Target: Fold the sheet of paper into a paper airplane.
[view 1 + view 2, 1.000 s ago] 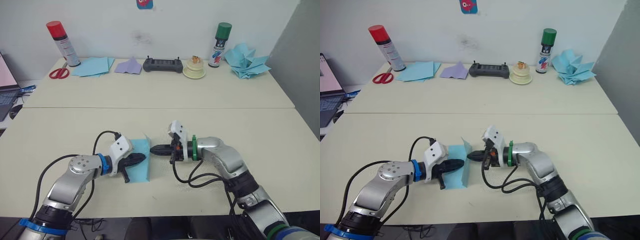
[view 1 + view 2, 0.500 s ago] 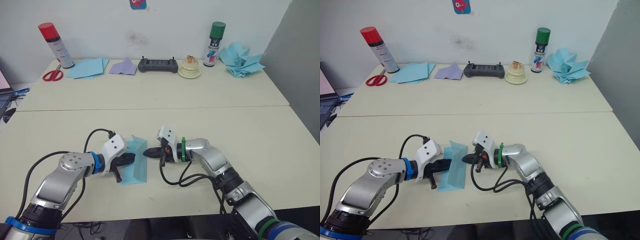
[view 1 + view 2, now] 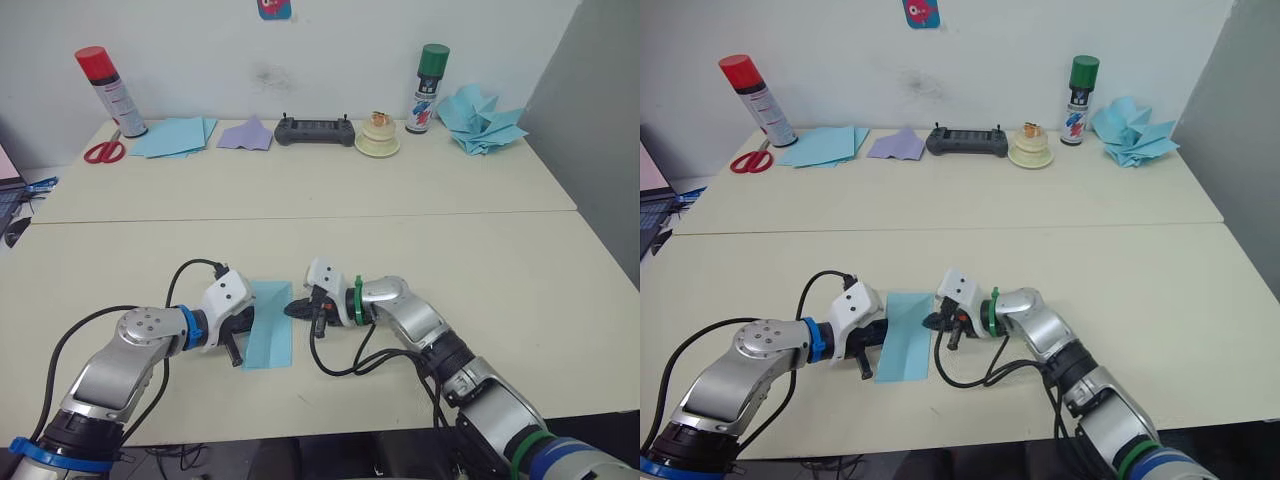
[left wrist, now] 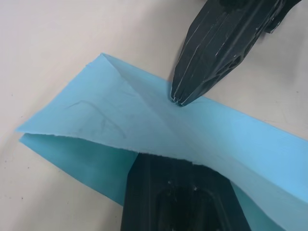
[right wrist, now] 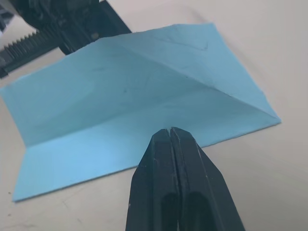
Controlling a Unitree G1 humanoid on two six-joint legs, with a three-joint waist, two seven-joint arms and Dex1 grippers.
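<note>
Now, with the left tool (image 3: 243,326) tucked under the flap of the sheet of paper (image 3: 268,322) at lower centre, the right tool (image 3: 290,308) — fingers together — should press slowly along the folded flap, without shoving it.

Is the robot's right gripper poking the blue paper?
Touching. In the left wrist view the right gripper, shut, presses its tip onto the sheet of paper.
</note>
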